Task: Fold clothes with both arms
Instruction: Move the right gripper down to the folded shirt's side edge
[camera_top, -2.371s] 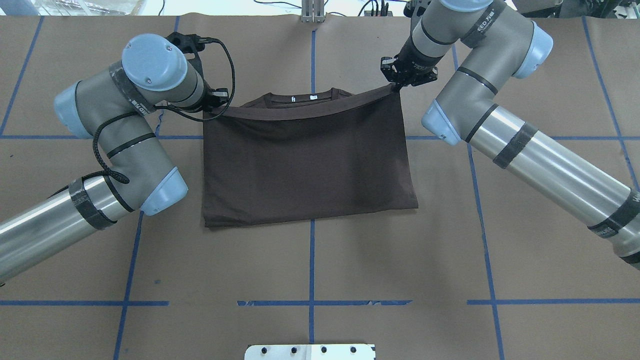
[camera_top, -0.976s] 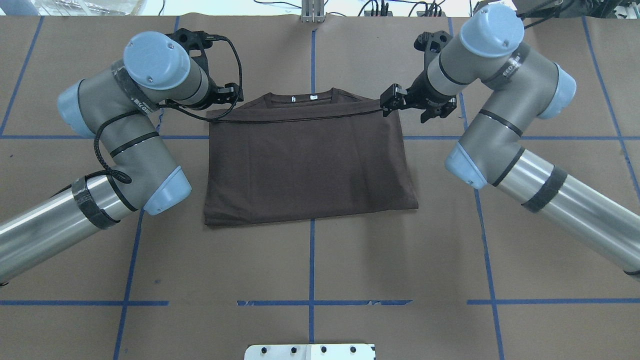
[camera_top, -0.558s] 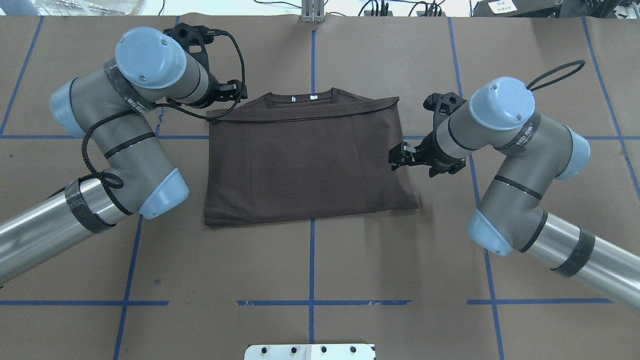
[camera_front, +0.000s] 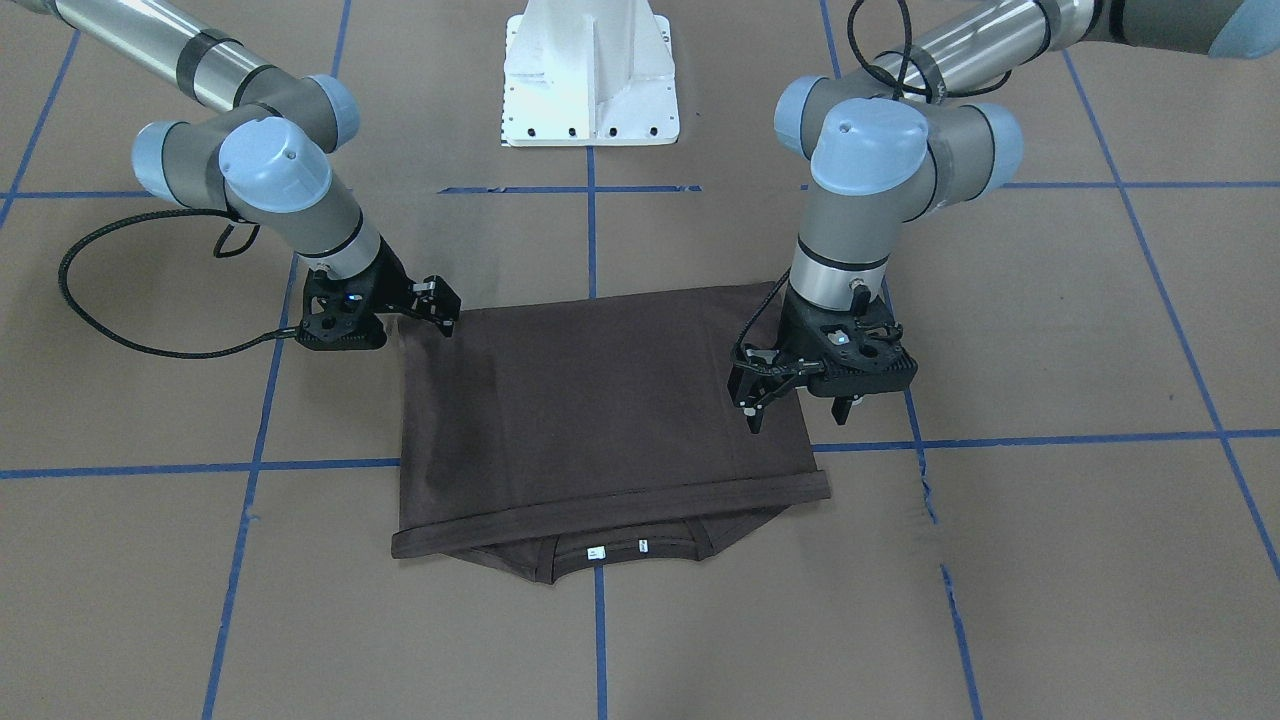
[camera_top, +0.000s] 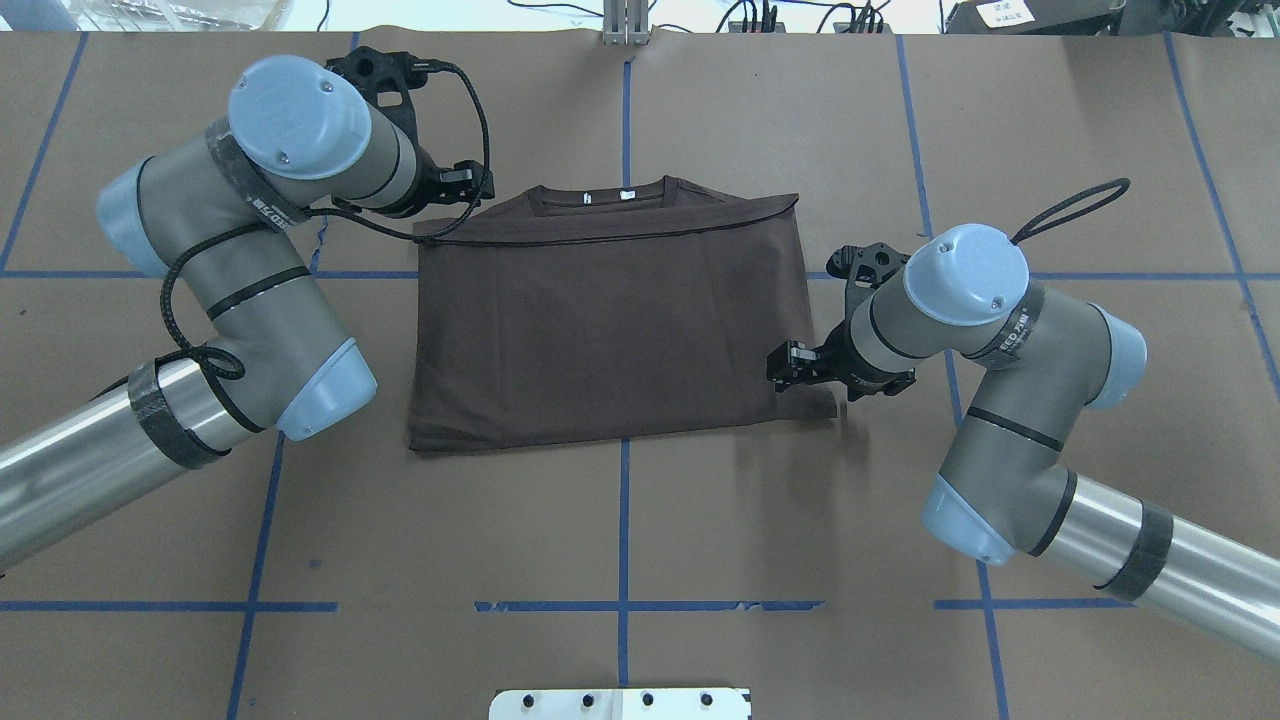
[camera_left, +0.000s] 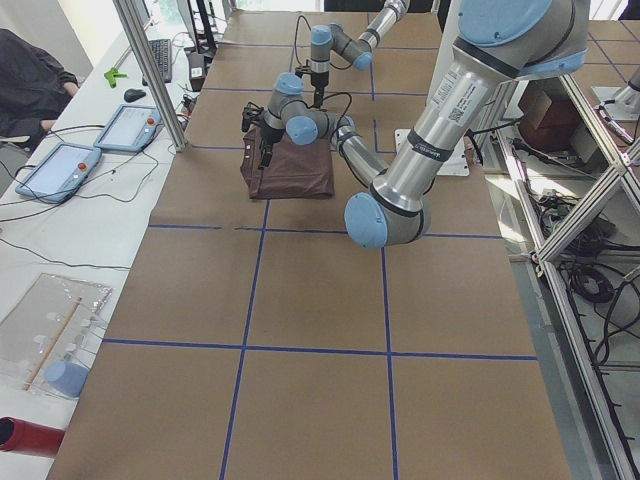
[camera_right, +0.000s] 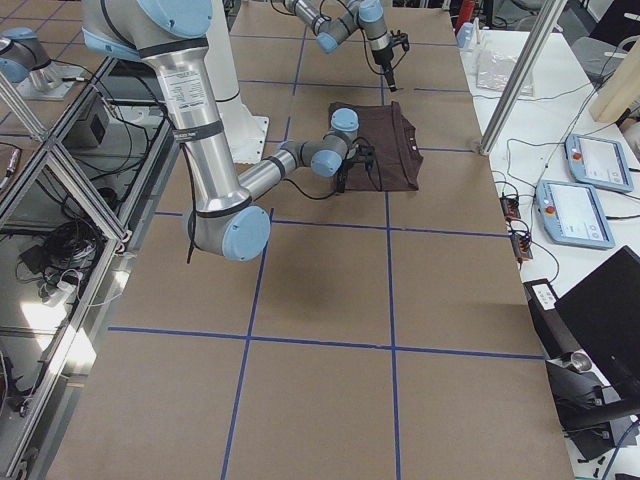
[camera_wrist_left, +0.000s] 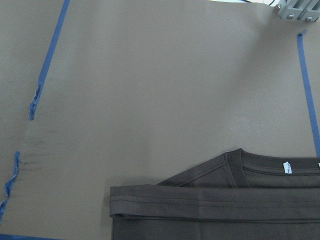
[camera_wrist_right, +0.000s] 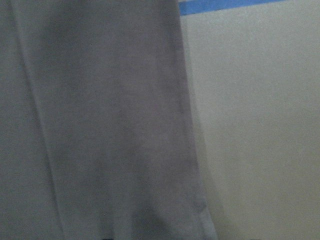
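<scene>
Two arms: the left arm (camera_top: 250, 250) and the right arm (camera_top: 1000, 340) both reach over the counter (camera_top: 620, 530), one at each side of the garment.
T-shirt (camera_top: 610, 330): dark brown, folded to a flat rectangle at the middle of the counter, across the blue tape lines (camera_top: 622, 640).
Fold: the hem edge is doubled up to just short of the collar (camera_top: 605, 195), which lies on the side far from the robot with its small white labels (camera_front: 598, 551) showing.
Left jaws: raised above the shirt's far left corner; they appear parted and grip nothing. The wrist view shows that corner lying flat.
Right jaws: low at the shirt's right edge, close to its near corner, tips parted with no cloth between them.
Base pedestal (camera_front: 590, 70): white, at the robot's side of the counter, well apart from the shirt.
</scene>
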